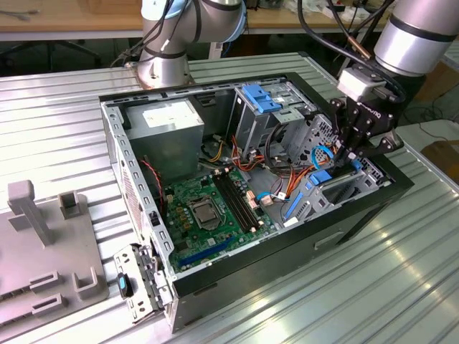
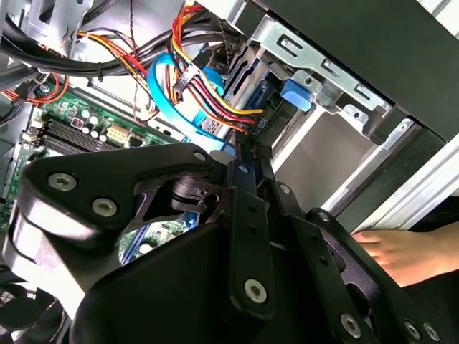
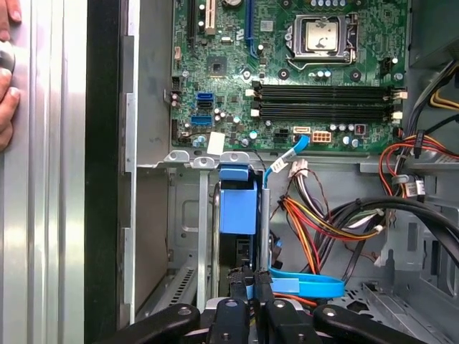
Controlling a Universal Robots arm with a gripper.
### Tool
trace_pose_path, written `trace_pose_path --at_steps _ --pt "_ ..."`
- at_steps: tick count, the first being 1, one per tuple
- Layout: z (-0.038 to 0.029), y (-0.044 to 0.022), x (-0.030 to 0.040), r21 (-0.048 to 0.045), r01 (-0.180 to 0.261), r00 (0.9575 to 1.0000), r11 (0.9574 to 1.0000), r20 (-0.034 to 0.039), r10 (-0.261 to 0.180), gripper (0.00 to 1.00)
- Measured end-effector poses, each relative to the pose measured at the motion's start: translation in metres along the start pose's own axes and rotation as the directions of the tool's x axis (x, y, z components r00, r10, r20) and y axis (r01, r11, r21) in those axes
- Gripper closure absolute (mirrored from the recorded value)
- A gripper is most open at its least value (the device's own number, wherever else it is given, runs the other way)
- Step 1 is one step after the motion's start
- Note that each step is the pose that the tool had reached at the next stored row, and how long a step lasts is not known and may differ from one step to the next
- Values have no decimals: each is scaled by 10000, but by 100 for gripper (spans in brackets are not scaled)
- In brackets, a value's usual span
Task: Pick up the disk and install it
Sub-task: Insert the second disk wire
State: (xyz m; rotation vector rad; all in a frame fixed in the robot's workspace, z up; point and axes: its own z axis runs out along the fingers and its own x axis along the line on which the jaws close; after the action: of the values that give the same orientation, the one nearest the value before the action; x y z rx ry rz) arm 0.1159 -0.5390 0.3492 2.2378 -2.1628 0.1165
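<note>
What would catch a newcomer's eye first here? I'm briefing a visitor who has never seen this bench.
The open black computer case on the ribbed metal table, its green motherboard bare. At the case's end on the exterior view's right, the black gripper reaches into the drive bay, above the disk in bright blue rails. A person's hand rests on the table beside the case.

No words or numbers are showing big enough to read. A white sticker [image 1: 166,115] is sitting on the grey power box [image 1: 172,137], but its print is too tiny. Small white letters are showing on the gripper [image 1: 346,161], too small to make out. Tiny white marks are dotting the green board [image 3: 237,93], and they are too small as well.
</note>
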Motion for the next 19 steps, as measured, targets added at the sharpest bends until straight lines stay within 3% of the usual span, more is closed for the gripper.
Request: trace_pose_path --at_steps 7,11,19 --pt "-4 49 -1 115 -8 10000 9999 5 8 84" --pt "-4 52 -2 263 -18 10000 9997 9 18 84" --pt "-1 55 7 275 -20 10000 9996 31 19 84"
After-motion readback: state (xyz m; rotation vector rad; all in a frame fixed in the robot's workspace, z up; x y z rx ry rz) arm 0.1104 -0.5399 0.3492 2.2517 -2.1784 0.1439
